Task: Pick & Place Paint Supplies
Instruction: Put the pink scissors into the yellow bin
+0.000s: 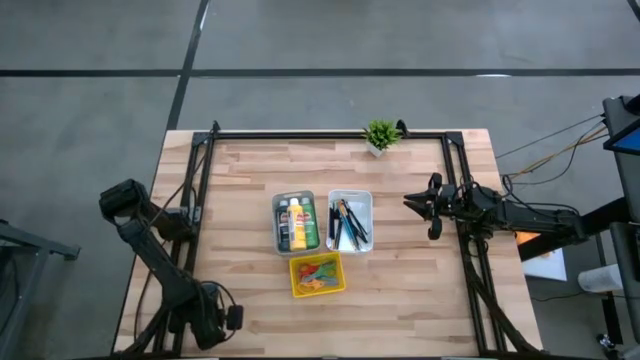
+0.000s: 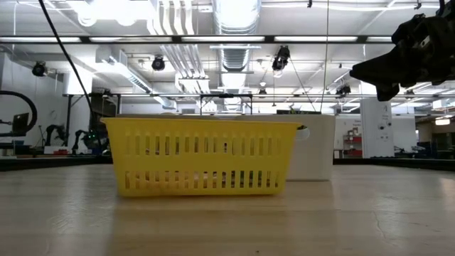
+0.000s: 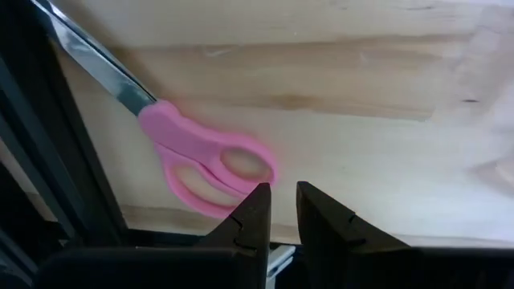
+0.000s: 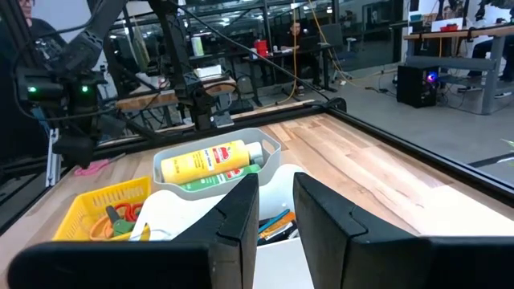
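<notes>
A grey bin [image 1: 294,222] holds the paint bottles lying flat: dark, yellow [image 4: 210,159] and green. Beside it, a white bin [image 1: 350,220] holds dark-handled brushes and pencils [image 4: 277,225]. My right gripper [image 4: 275,201] hovers above the table just right of the white bin, facing the bins. Its fingers are nearly together and hold nothing. My left gripper [image 3: 283,209] sits low at the table's near left corner [image 1: 215,322], fingers nearly together. It is next to pink scissors [image 3: 205,164] lying flat on the wood.
A yellow slatted basket [image 1: 317,275] with colourful small items stands near the two bins, toward the near edge. A small potted plant [image 1: 380,135] stands at the far edge. Black frame rails [image 1: 455,180] run along the table's sides. Bare wood lies between the bins and the right rail.
</notes>
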You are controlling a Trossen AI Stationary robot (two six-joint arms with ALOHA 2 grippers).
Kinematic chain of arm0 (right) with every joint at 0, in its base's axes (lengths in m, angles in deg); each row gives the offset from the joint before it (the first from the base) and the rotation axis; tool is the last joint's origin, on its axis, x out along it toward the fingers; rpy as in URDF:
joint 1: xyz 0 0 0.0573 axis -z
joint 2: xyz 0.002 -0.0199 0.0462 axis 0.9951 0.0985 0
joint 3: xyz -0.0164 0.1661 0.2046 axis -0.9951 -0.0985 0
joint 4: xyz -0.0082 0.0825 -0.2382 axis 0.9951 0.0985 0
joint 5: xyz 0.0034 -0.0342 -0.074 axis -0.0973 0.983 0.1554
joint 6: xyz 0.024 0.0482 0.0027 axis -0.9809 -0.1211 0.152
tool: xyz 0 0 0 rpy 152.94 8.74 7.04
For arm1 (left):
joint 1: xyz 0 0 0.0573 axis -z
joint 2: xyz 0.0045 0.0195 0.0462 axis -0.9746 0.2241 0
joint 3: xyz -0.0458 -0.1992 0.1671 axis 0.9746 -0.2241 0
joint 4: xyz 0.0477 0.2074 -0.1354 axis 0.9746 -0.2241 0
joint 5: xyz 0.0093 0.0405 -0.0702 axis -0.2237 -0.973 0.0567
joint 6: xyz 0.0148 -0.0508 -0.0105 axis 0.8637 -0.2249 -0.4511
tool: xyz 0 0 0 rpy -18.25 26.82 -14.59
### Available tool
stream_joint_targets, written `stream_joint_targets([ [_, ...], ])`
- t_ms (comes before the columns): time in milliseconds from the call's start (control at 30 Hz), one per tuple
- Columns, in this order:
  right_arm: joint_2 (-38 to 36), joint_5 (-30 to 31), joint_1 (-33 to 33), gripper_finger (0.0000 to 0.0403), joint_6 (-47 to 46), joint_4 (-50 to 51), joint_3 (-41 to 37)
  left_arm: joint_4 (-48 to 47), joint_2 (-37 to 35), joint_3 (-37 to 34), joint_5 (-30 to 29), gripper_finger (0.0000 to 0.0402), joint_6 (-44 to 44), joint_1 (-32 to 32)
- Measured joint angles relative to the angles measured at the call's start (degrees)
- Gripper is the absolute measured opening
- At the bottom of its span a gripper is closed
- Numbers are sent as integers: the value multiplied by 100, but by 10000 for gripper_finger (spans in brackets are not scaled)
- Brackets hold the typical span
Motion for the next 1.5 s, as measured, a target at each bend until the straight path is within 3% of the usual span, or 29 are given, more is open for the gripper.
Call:
stream_joint_targets([
  [767, 0, 0, 0, 78, 2, 0, 0, 497, 299, -260, 159, 64, -279, -4],
  [1067, 0, 0, -2, 78, 2, 0, 0, 510, 291, -258, 77, 6, -235, -4],
  [1500, 0, 0, -2, 78, 0, 0, 0, 635, 96, -266, -21, 9, -233, -49],
])
